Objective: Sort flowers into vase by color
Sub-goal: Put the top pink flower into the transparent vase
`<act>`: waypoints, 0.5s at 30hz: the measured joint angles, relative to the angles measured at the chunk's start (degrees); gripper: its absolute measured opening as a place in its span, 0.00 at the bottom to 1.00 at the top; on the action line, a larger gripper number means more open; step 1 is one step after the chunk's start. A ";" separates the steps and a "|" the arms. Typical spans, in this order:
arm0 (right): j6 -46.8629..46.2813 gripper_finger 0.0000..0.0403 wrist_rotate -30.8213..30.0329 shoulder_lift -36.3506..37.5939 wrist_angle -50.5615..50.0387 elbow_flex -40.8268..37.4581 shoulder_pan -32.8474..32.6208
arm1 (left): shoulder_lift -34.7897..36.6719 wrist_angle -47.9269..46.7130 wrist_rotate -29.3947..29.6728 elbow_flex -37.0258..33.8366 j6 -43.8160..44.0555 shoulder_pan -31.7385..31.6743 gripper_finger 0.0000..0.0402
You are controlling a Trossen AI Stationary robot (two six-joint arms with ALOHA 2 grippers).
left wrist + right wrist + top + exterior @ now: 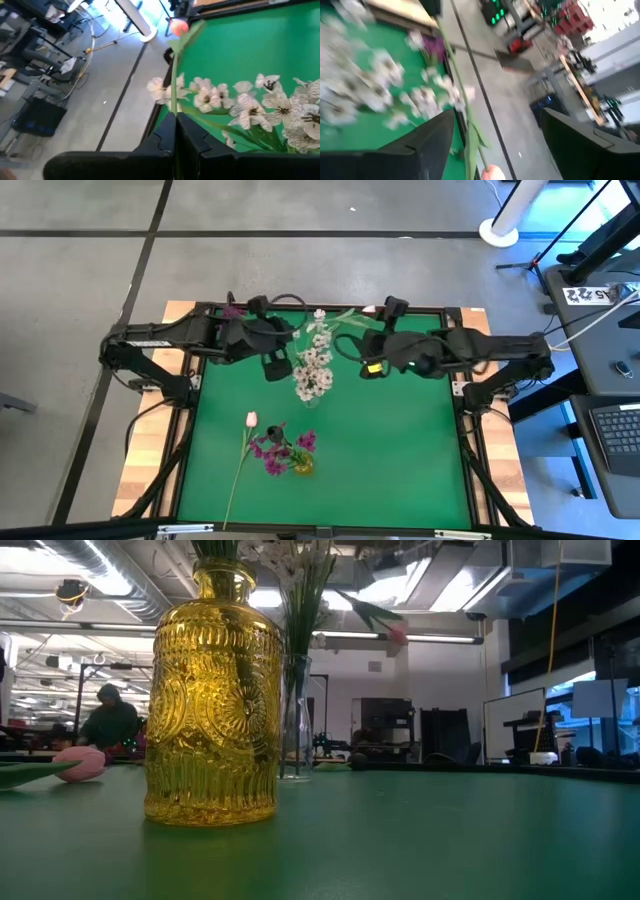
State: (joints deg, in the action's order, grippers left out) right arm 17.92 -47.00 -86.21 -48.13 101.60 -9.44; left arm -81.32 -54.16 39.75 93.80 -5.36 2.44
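While left gripper [175,131] pinches tulip stem [173,80], right gripper [495,145] spread.

Yellow vase [212,700]: glossy amber glass, ribbed and embossed. Clear vase [293,720]: thin smooth glass. Table mat [390,440]: matt green, cloth-like. Table frame [140,470]: black metal-like rails. Left gripper [175,131]: matt black plastic fingers. White blossoms [250,107]: soft fabric-like petals.
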 joint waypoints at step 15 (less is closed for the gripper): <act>-8.64 0.74 12.91 10.61 10.80 -11.14 -3.29 | 21.99 11.35 -6.49 -10.16 7.86 6.94 0.00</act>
State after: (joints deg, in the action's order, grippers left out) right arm 9.29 -34.08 -75.61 -37.33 90.46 -12.73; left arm -59.33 -42.81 33.26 83.64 2.50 9.38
